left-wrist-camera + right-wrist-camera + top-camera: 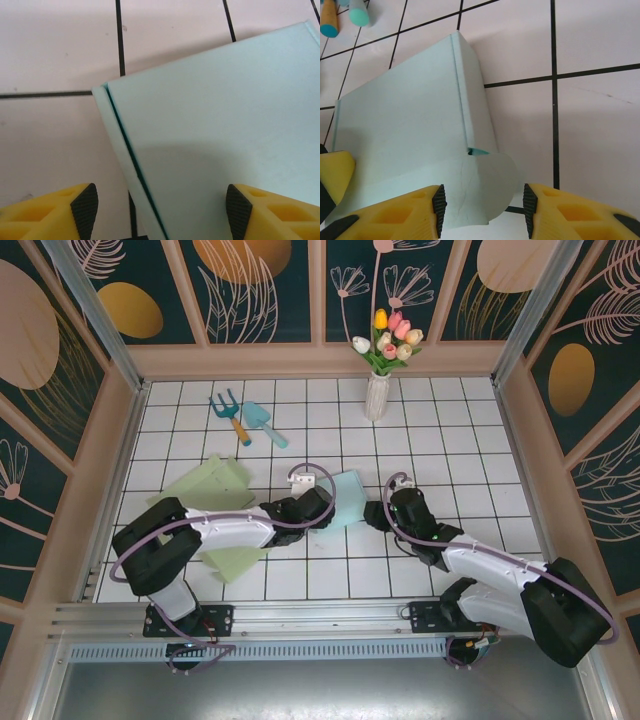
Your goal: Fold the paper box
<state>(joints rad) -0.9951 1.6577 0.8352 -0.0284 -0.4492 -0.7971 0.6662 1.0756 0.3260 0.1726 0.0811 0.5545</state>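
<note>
The pale blue paper box [347, 496] lies folded on the white tiled floor between my two grippers. My left gripper [322, 508] is at its left edge. In the left wrist view the left gripper [161, 212] stands open, its pads wide apart over the box's top panel [215, 130] and side seam. My right gripper [376, 514] is at the box's right end. In the right wrist view the right gripper [484, 210] is open around a rounded flap [485, 190] of the box [405, 125]. The flap lies between the pads, nearer the right pad.
Two light green paper sheets [215, 485] [235, 562] lie to the left. A toy garden fork [230, 415] and trowel [262, 423] lie behind them. A white vase of tulips [378, 390] stands at the back. Walls enclose the floor on three sides.
</note>
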